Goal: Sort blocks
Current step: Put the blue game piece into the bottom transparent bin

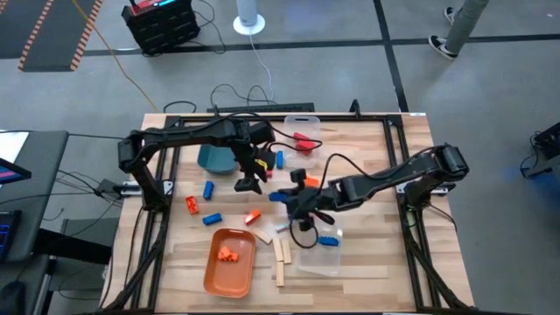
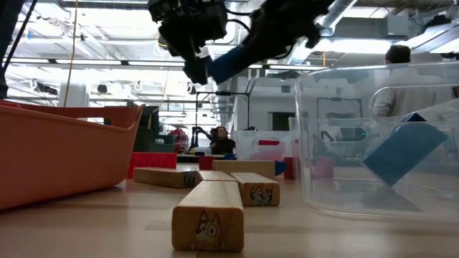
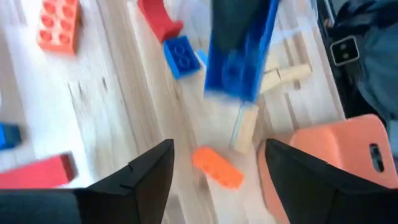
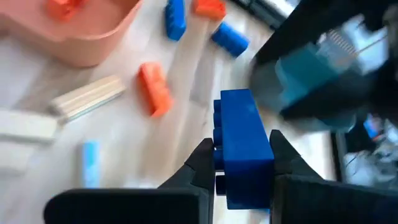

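Wooden tabletop [image 1: 367, 175], pale planks, framed by dark rails; grey floor beyond. Low view looks into a bright workshop with a person seated far back.

Right gripper [image 4: 241, 163] sits over mid-table, its fingers clamped on a long blue brick [image 4: 241, 144] that stands up between them. Same brick shows in the left wrist view [image 3: 239, 56] as a blue bar hanging above the table, and in the low view [image 2: 233, 61] it is held high, clear of the surface.

Left gripper [image 3: 214, 168] hovers just beside it over mid-table, fingers spread wide, nothing between them.

Blocks scattered:
- orange brick [image 3: 216, 168] on the table below the left gripper, next to a light-wood piece [image 3: 244, 127].
- orange tray [image 1: 230, 262] at the near edge, with small orange bricks [image 1: 228, 254] inside.
- teal tray [image 1: 213, 157] farther back, by the left arm.
- clear bin [image 1: 320, 254] to the right of the orange tray, with a blue brick [image 1: 328, 240] inside it.
- second clear bin [image 1: 302, 131] at the far edge, red piece [image 1: 305, 138] in it.
- wood pieces [image 1: 281, 256] lie between orange tray and near bin.
- loose blue brick [image 1: 208, 189] and orange brick [image 1: 191, 205] left of centre.
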